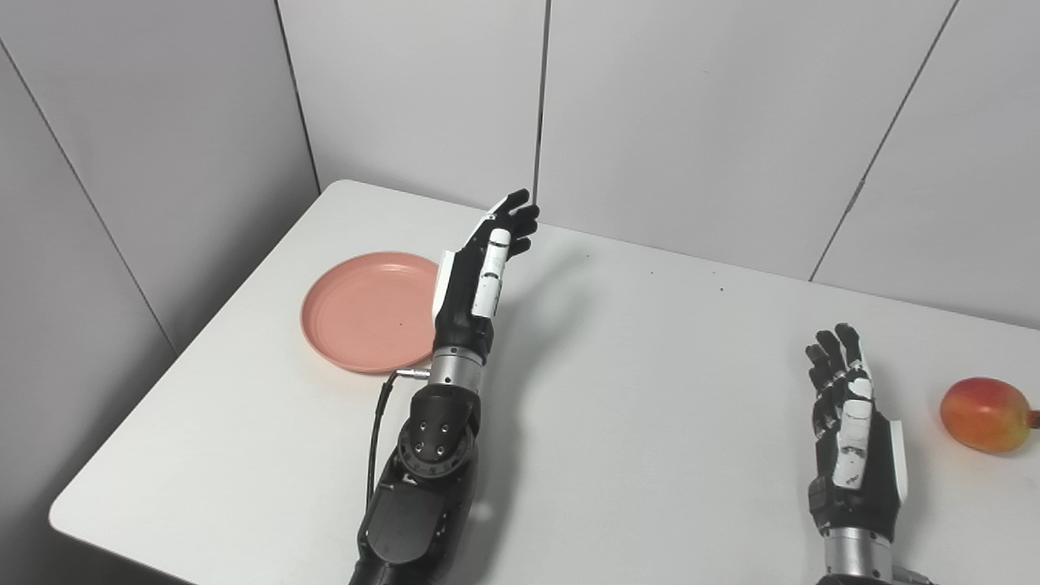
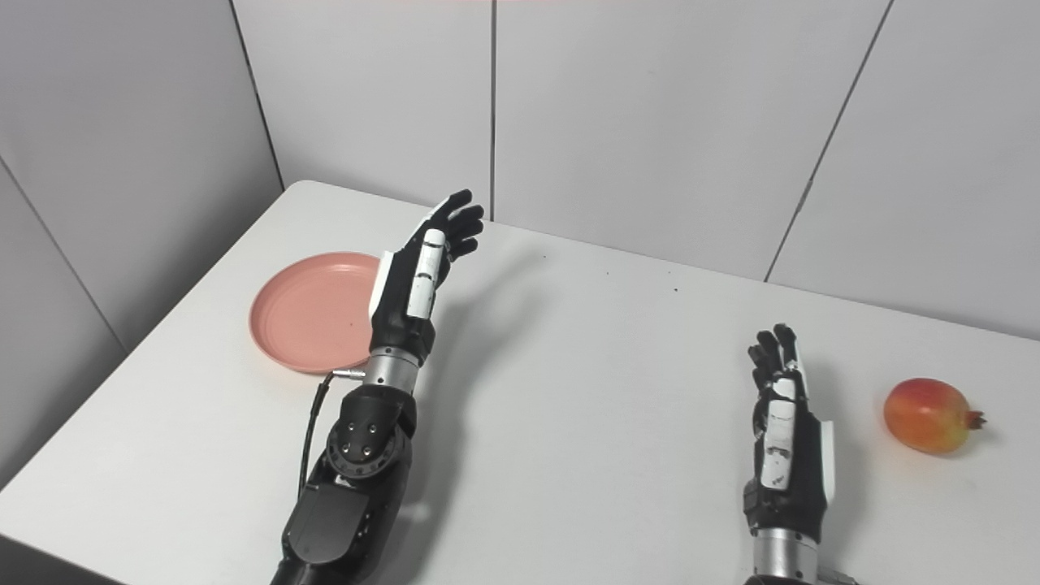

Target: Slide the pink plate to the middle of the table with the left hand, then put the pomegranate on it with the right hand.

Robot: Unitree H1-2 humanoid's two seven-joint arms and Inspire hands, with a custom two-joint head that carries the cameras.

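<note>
— Item: pink plate (image 1: 370, 311)?
— Table's (image 2: 585, 390) left side, beside our left hand (image 1: 479, 272), fingers spread, empty.
— Pomegranate (image 2: 929, 415)?
— Far right, near our right hand (image 2: 784, 439), likewise spread, empty.

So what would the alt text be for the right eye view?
A robot's left hand hovers open beside a pink plate on a white table. Its right hand waits open near a pomegranate at the right.
</note>
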